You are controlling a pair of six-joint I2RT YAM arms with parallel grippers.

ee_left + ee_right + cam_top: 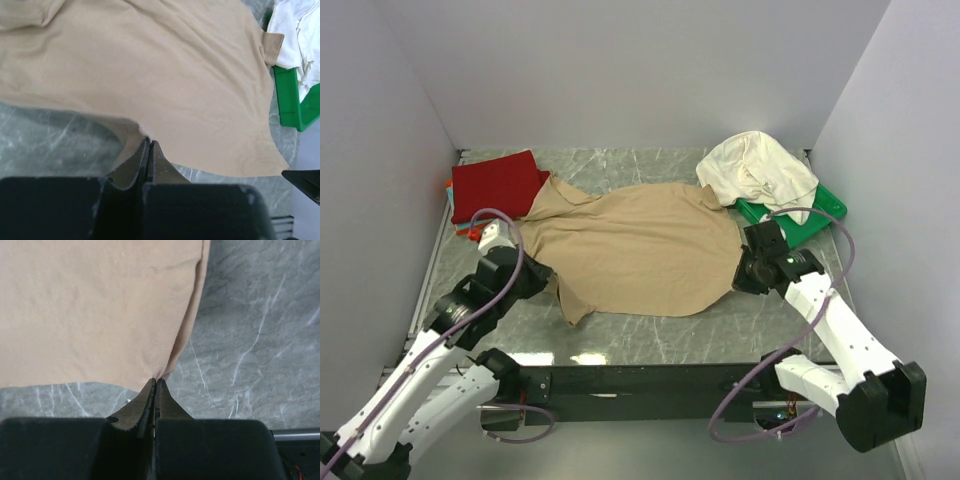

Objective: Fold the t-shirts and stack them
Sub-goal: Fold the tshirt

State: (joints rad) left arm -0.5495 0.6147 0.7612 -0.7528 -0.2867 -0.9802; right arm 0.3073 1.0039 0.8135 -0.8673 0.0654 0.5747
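The tan t-shirt (640,245) lies spread across the desk (650,335). The left tool (149,144) pinches its left edge and the right tool (155,382) pinches its right edge. Only the overhead view shows the red t-shirt (495,185) at the far-left corner.

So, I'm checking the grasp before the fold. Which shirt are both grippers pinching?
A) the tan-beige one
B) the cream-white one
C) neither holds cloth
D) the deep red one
A. In the wrist views, the left gripper and the right gripper are each shut on an edge of the tan-beige shirt. The deep red shirt lies folded far left, and the cream-white shirt sits bunched on the green tray.
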